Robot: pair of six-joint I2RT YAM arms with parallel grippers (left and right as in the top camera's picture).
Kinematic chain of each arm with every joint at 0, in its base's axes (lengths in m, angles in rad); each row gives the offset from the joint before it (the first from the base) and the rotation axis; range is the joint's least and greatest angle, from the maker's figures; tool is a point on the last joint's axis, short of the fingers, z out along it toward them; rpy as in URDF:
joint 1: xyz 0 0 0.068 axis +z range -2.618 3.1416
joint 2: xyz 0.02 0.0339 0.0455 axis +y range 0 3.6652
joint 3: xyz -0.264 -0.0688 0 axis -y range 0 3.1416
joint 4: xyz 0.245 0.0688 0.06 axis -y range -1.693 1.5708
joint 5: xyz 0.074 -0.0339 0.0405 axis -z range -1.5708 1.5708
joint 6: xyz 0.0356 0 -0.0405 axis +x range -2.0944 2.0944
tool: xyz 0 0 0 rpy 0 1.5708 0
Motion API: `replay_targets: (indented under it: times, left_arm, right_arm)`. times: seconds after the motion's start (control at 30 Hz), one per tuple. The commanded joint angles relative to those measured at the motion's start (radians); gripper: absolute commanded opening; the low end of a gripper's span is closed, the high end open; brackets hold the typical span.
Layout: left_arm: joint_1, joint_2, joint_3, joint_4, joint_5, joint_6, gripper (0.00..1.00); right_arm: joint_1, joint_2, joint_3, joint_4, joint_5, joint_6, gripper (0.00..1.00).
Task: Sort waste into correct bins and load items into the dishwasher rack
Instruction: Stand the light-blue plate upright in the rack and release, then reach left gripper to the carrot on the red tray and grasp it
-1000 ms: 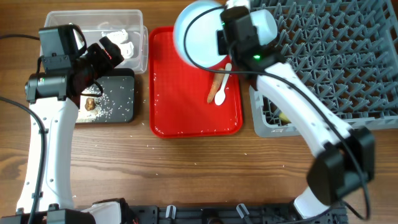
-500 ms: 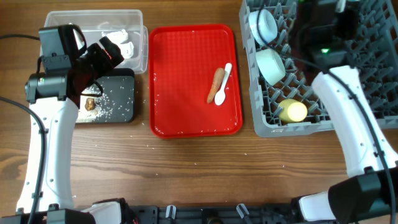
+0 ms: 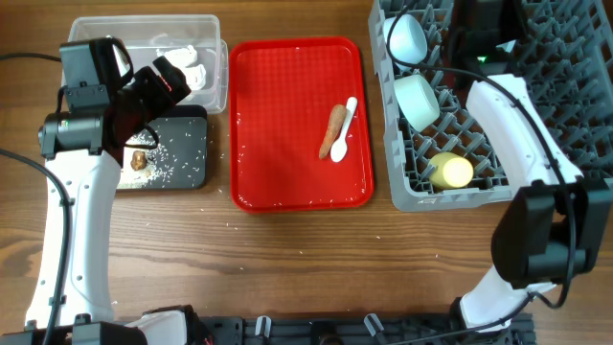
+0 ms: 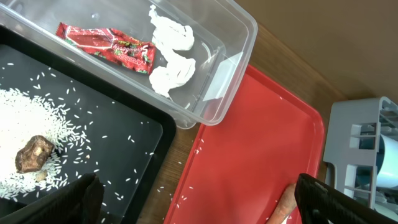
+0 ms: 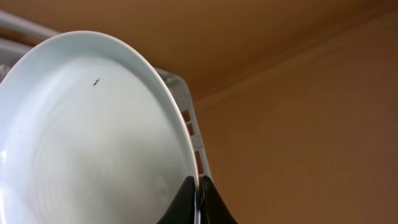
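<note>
Right gripper point(image 5: 198, 200) of mine is pinched shut on the rim of the large pale blue plate point(image 5: 93, 143), one finger on each face. The plate is round, smooth and glossy, with faint rings in its well and one tiny dark speck near the top. It is held up on edge at the far end of the grey dishwasher rack point(image 3: 575, 144) (whether it sits between pegs I cannot tell). Two pale bowls point(image 3: 406, 36) and a yellow cup point(image 3: 450, 172) lie in the rack's left column.

My left gripper point(image 4: 199, 199) hangs with its fingers spread wide over the tubs, to the left of the red tray point(image 3: 278, 144). The clear tub point(image 4: 245, 25) holds a red-and-white wrapper point(image 4: 106, 45) and crumpled tissue point(image 4: 171, 56). The black tub point(image 4: 124, 149) holds scattered rice point(image 4: 25, 124) and a brown lump point(image 4: 34, 154). A carrot point(image 3: 332, 131) and a white spoon point(image 3: 346, 125) lie side by side on the tray.
</note>
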Motion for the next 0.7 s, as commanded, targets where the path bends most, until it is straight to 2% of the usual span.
replay_targets:
  times: [0.0,0.17,0.3,0.33,0.37,0.4,0.43,0.5,0.67]
  left_arm:
    - [0.004,-0.005,0.005,0.001,-0.01,0.017,1.0]
    - [0.004,-0.005,0.005,0.001,-0.01,0.017,1.0]
    - [0.004,-0.005,0.005,0.001,-0.01,0.017,1.0]
    - [0.004,-0.005,0.005,0.001,-0.01,0.017,1.0]
    - [0.004,-0.005,0.005,0.001,-0.01,0.017,1.0]
    - [0.004,-0.005,0.005,0.001,-0.01,0.017,1.0]
    - [0.004,-0.005,0.005,0.001,-0.01,0.017,1.0]
    - [0.004,-0.005,0.005,0.001,-0.01,0.017,1.0]
    - [0.004,-0.005,0.005,0.001,-0.01,0.017,1.0]
  right_arm:
    - [-0.007,0.038,-0.001,0.013,-0.016,-0.044,0.04]
    - [-0.006,0.05,-0.002,-0.116,-0.108,0.019,0.04]
    - [-0.006,0.05,-0.002,-0.227,-0.145,0.234,0.04]
    - [-0.006,0.05,-0.002,-0.245,-0.151,0.297,0.08]
    - [-0.006,0.05,-0.002,-0.262,-0.161,0.342,0.22]
    - [-0.003,0.047,-0.001,-0.283,-0.177,0.382,0.56]
    - [0.001,0.041,-0.001,-0.298,-0.196,0.41,0.83]
    - [0.005,0.013,-0.001,-0.303,-0.238,0.454,0.98]
    - [0.004,-0.144,0.013,-0.299,-0.35,0.544,1.0]
